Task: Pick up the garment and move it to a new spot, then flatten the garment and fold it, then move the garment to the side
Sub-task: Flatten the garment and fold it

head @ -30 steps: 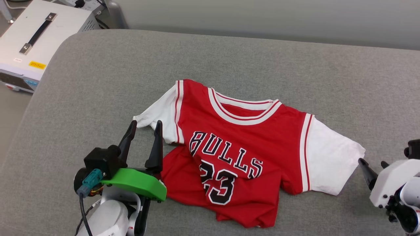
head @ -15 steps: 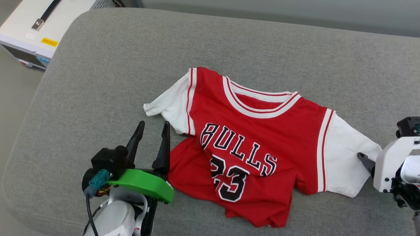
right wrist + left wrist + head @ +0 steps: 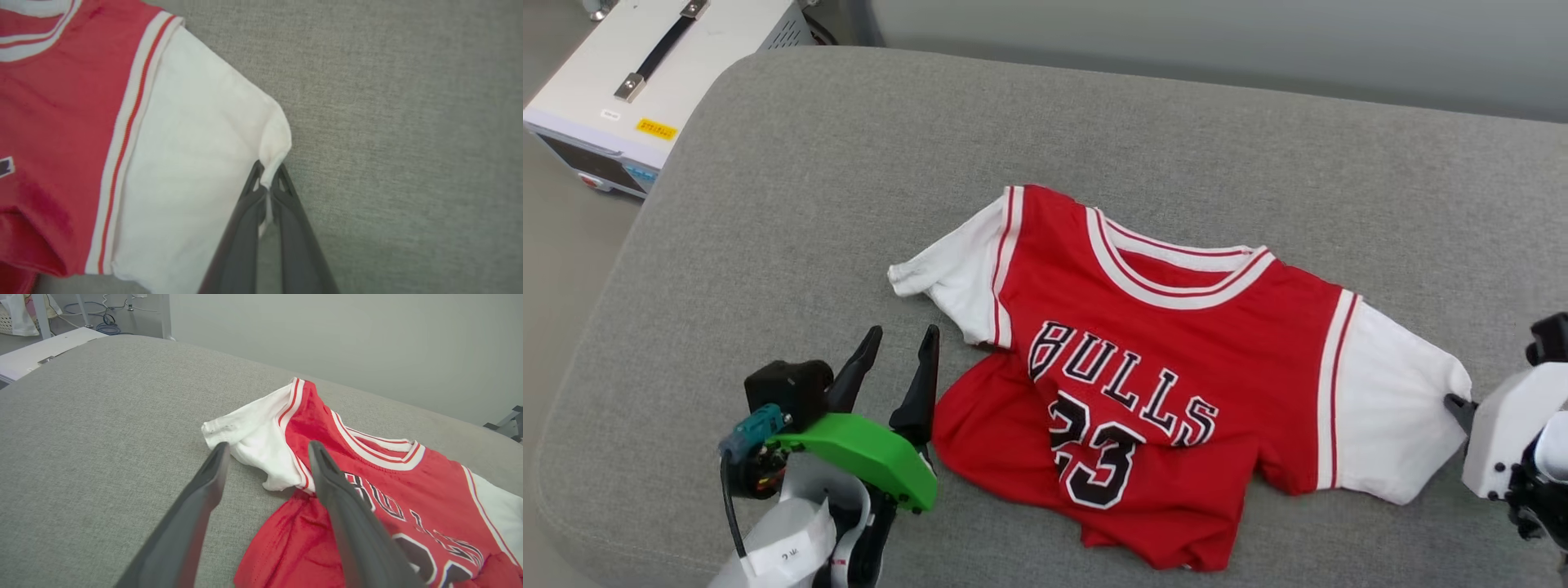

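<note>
One change, and a telling one: right claw [image 3: 267, 173], spread at the sleeve edge half a second back, now clenched on the outer tip of the white right sleeve [image 3: 196, 134] of the garment [image 3: 1160, 327]. Pinches a thin fold of white cloth between the dark fingers, puckered just above the tips. Left claw [image 3: 903, 335] as before: released, fingers wide, just beside the garment's left edge, pointing toward the white left sleeve [image 3: 947, 282]. Grips nothing. Shift of the whole head picture down to the camera, not to the cloth.

For the task: probably the first grasp of the pick-up, one corner secured, no hold yet on the left side. Garment face up near the middle of the grey padded worktop [image 3: 809, 204], collar away from the robot, lower half rumpled, with a fold across the number. No sign of lift so far; moving, flattening and folding all ahead.

Hard to make out:
- In the head view, right claw mostly behind its own white housing, only a dark tip at the sleeve.
- One layer of sleeve in the pinch or both: cannot tell.
- How much of the hem is tucked under the bunched red cloth: hidden.
- Left fingertips hovering above the worktop, how high: unclear.
- In the left wrist view, garment cut off at the right and bottom edges.
- White box [image 3: 645, 90] off the far left corner, partly out of frame.
</note>
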